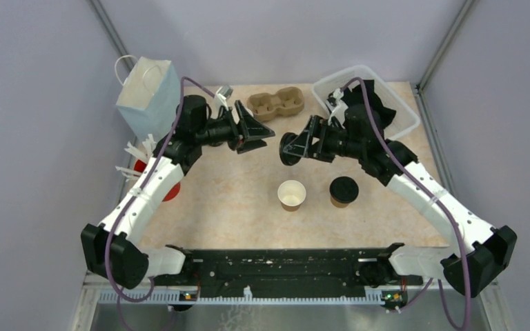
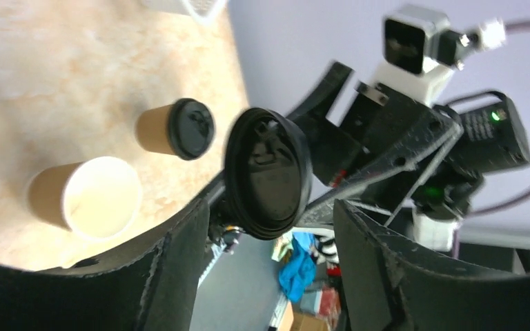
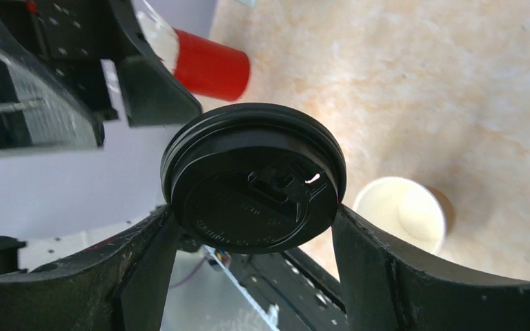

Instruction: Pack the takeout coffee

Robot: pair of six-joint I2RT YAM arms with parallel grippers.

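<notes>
Right gripper (image 1: 291,148): pinching the black lid (image 3: 252,186) by its rim, above the table.
Left gripper (image 1: 258,130): fingers spread, nothing held, facing the lid.
Clear bin (image 1: 404,110): partly covered by the right arm.
Red cup (image 1: 172,192): mostly hidden behind the left arm.
Open cup (image 1: 291,194): upright, lidless, mid-table.
Lidded cup (image 1: 343,191): just beside it, rightward.

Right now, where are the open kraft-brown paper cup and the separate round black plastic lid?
Open cup (image 1: 292,195): top external view, its white inside.
Separate lid (image 3: 254,189): right wrist view, middle of its face.
</notes>
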